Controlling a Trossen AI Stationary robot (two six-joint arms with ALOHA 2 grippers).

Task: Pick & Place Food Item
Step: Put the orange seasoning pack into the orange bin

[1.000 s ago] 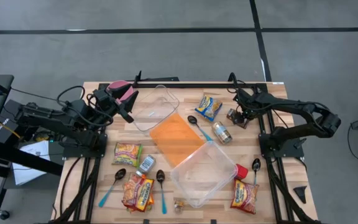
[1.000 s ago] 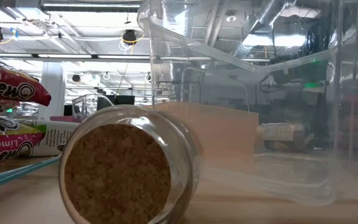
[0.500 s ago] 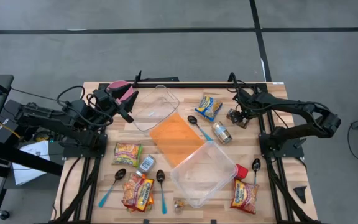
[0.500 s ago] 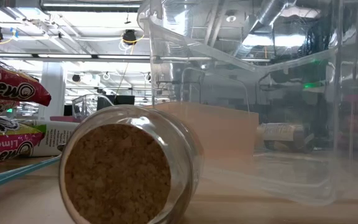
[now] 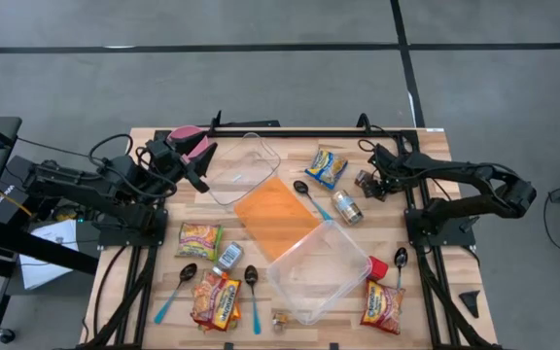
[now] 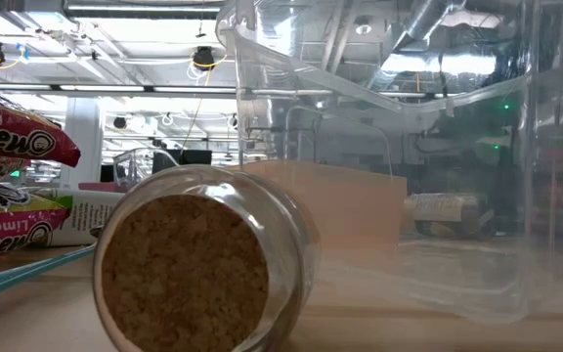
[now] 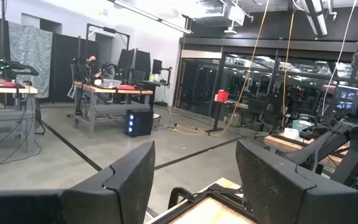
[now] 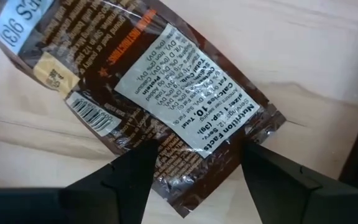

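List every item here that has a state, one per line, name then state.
left gripper: open, empty, raised, pointing into the room.
right gripper: open, empty, over the brown packet.
brown packet: sealed, flat on the table, label up.
large clear tub: open, empty, upright.
small clear tub: open, empty.
cork-stoppered jar: stoppered, on its side.
silver can: on its side.

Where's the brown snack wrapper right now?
Under the right hand near the table's far right edge in the high view, the brown snack wrapper lies flat beside the blue-yellow packet.
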